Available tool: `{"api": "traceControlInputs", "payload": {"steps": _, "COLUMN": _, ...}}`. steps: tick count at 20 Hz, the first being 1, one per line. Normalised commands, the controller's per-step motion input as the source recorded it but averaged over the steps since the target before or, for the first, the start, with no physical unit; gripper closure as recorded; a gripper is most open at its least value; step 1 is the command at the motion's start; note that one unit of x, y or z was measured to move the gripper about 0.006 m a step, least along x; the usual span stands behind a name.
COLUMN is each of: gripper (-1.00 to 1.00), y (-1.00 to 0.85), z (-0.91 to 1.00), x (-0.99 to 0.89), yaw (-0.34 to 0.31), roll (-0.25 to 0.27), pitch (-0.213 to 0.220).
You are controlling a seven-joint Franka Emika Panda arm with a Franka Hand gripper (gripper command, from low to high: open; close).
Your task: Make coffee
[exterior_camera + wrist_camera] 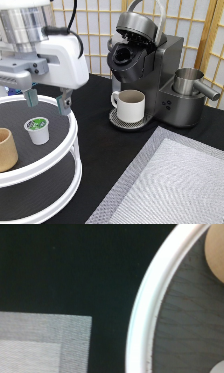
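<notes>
The coffee pod [37, 129], small and white with a green-and-white foil top, stands on the top tier of a white two-tier round tray [70, 150] at the exterior view's left. My gripper [47, 101] hangs open just above the pod, its two grey-green fingers spread wide, not touching it. The dark coffee machine [142, 60] stands at the top centre with its lid raised and the pod chamber open. A cream-white handled mug [129, 105] sits on the machine's drip plate. The wrist view shows the tray's white rim [145, 307] and black table beside it.
A tan handleless cup [7, 149] stands on the tray's top tier at the left edge; it also shows in the wrist view [216, 254]. A steel pitcher [190, 82] sits on the machine's right side. A grey woven mat [170, 185] covers the bottom right.
</notes>
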Motion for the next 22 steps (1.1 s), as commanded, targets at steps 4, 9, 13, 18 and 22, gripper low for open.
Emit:
{"api": "traceControlInputs", "payload": {"steps": 4, "gripper": -1.0, "y": -0.09, "z": -0.03, "x": -0.23, "yaw": 0.023, "roll": 0.0, "pitch": 0.035}}
{"api": "traceControlInputs", "payload": {"steps": 9, "gripper": -1.0, "y": -0.15, "z": -0.04, "x": -0.01, "yaw": 0.0, "roll": 0.0, "pitch": 0.004}}
{"api": "traceControlInputs", "payload": {"steps": 13, "gripper": -1.0, "y": -0.09, "z": -0.35, "x": -0.2, "yaw": 0.021, "roll": 0.0, "pitch": 0.0}}
{"api": "traceControlInputs", "payload": {"steps": 18, "gripper": -1.0, "y": -0.05, "z": -0.25, "x": -0.35, "yaw": 0.018, "roll": 0.0, "pitch": 0.012}}
{"api": "traceControlInputs", "payload": {"steps": 22, "gripper": -1.0, "y": -0.11, "z": -0.26, "x": -0.38, "yaw": 0.033, "roll": 0.0, "pitch": 0.003}}
